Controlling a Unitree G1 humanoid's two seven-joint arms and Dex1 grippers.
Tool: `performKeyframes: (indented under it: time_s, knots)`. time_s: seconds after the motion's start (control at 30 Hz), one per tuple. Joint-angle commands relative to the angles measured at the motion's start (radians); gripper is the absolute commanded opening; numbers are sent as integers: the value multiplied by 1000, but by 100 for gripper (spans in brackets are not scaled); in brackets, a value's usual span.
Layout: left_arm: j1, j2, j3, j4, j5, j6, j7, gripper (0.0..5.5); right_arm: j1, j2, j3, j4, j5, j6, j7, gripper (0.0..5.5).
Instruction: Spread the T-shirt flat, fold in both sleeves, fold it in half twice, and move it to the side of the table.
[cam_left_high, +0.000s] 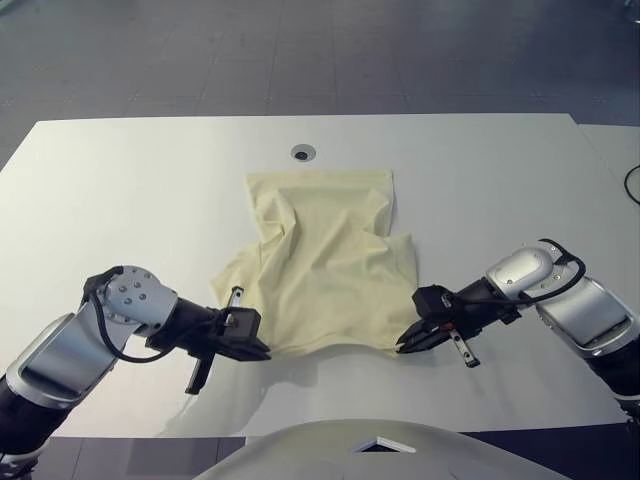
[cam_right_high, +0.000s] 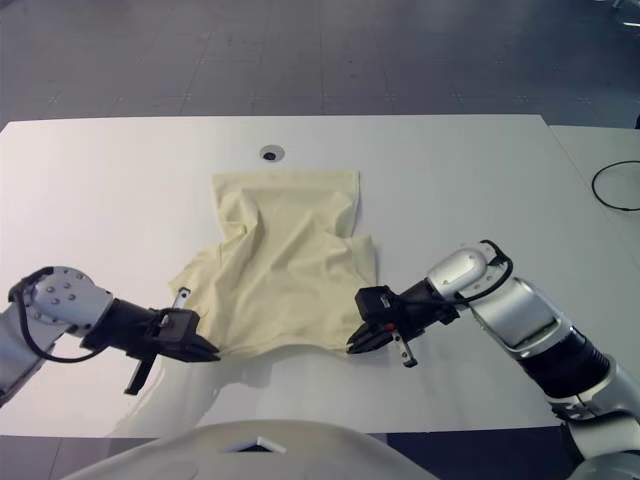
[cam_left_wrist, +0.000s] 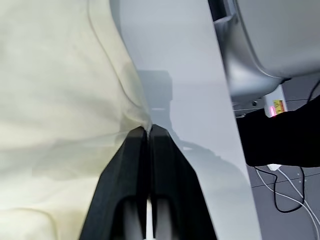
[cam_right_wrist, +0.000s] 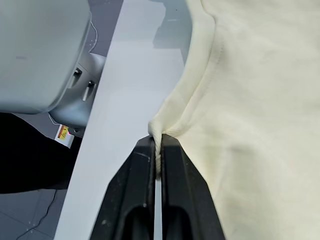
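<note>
**T-shirt** (cam_left_high: 325, 260): pale yellow and rumpled, laid at the centre of the frame on a white worktop (cam_left_high: 120, 180). The far hem is laid straight just below a round port (cam_left_high: 303, 152) at upper centre. The sleeves cannot be told apart among the folds.

**Left jaws**: seen lower left of centre, pressed together on the near left corner of the T-shirt.

**Right jaws**: seen lower right of centre, pressed together on the near right hem, with a roll of cloth pinched between them.

**Cable** (cam_right_high: 615, 185): a dark loop at the right edge, cut off by the frame.

**Label** (cam_left_wrist: 276, 106): small, yellow and red, fixed on grey housing beyond the worktop edge. Its writing is too small to be read.
</note>
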Motion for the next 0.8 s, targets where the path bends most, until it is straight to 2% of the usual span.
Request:
performKeyframes:
  time_s: [0.03,0.1,0.13,0.17,0.33,0.4,0.5,0.6,0.7,0.8]
  knots:
    - [70,37,2,-20,11,-29,24,1,35,-5,-9,-40,13,30,-36,0]
    - [93,39,-5,-21,17,-38,37,1,47,-3,-7,-55,19,39,-46,0]
    - [102,43,-10,-22,18,-37,40,0,56,-4,-7,-64,20,41,-55,32]
    - [108,43,-11,-23,19,-40,44,0,64,-5,-9,-71,22,44,-63,36]
    - [104,29,26,-13,-27,-7,72,93,89,-36,-60,-121,101,96,-55,121]
    - [100,39,95,-35,-122,23,42,124,98,-64,-107,-145,147,116,-45,151]
    - [83,57,271,-62,-346,97,-13,171,125,-117,-222,-168,228,136,-32,196]
    - [49,62,445,-32,-506,182,11,224,151,-150,-350,-176,313,164,-41,247]
    - [20,60,577,22,-559,258,101,276,184,-136,-489,-185,396,226,-121,297]
    - [-10,-5,614,84,-516,369,353,326,183,-38,-595,-169,436,331,-349,345]
